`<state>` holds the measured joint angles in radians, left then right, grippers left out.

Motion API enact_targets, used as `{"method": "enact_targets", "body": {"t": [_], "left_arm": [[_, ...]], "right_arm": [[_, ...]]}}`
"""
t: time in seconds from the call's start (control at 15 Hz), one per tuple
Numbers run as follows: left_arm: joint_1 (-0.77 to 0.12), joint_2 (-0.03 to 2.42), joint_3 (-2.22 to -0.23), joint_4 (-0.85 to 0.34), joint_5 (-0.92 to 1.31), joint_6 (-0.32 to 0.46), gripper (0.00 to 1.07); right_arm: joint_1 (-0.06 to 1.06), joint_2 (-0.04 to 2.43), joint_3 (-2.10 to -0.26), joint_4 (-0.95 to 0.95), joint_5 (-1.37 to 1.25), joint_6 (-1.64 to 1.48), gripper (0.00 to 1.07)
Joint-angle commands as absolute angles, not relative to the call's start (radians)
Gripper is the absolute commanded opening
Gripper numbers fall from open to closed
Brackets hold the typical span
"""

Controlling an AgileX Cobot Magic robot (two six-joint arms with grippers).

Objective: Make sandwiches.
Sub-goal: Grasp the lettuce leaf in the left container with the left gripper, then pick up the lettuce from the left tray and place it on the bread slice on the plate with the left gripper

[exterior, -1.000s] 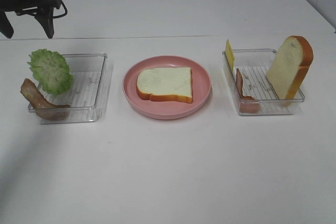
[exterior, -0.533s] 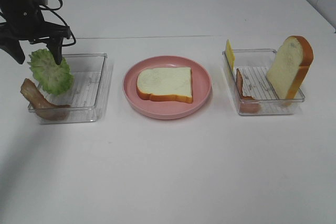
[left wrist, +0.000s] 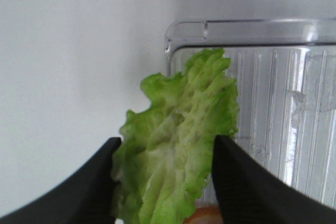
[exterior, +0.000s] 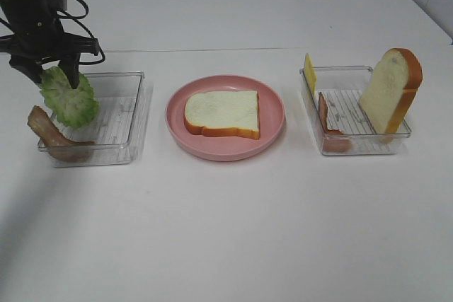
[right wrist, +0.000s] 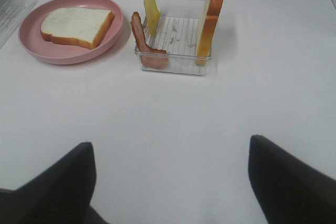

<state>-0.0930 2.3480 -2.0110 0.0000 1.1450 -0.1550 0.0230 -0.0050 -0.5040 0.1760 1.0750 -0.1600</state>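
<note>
A green ruffled lettuce (exterior: 69,97) (left wrist: 176,150) leans upright at the far left end of the left clear tray (exterior: 127,118). My left gripper (exterior: 53,79) (left wrist: 165,141) stands over it from above, with one dark finger against each edge of the leaf. A white bread slice (exterior: 223,112) (right wrist: 76,24) lies flat on the pink plate (exterior: 276,114). A bacon strip (exterior: 49,136) droops over the left tray's front corner. My right gripper (right wrist: 170,145) is open and empty over bare table, well short of the right tray (right wrist: 173,69).
The right tray (exterior: 354,148) holds an upright bread slice (exterior: 393,90), a yellow cheese slice (exterior: 309,72) and a bacon strip (exterior: 327,122). The white table (exterior: 226,231) runs wide in front of the trays and plate.
My left gripper has come down from the far left onto the lettuce, and its fingers have drawn in against the leaf. The lettuce, bread and trays stay where they were.
</note>
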Motion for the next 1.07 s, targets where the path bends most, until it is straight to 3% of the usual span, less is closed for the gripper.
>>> {"method": "enact_targets", "body": {"t": [0.07, 0.13, 0.33, 0.73, 1.07], "left_arm": [[-0.093, 2.349, -2.001, 0.000, 1.132, -0.163, 0.28], [-0.093, 2.349, -2.001, 0.000, 1.124, -0.163, 0.15], [-0.093, 2.349, -2.001, 0.000, 1.124, -0.163, 0.00], [-0.093, 2.325, -2.109, -0.097, 1.190, -0.152, 0.00], [-0.097, 2.283, -2.174, -0.387, 1.144, -0.083, 0.00]], "right_arm": [[0.019, -0.021, -0.505, 0.180, 1.066, -0.169, 0.76], [0.019, -0.021, -0.505, 0.180, 1.066, -0.169, 0.76], [0.019, -0.021, -0.505, 0.180, 1.066, -0.169, 0.76], [0.019, -0.021, -0.505, 0.180, 1.066, -0.169, 0.76], [0.019, -0.021, -0.505, 0.180, 1.066, -0.169, 0.76]]}}
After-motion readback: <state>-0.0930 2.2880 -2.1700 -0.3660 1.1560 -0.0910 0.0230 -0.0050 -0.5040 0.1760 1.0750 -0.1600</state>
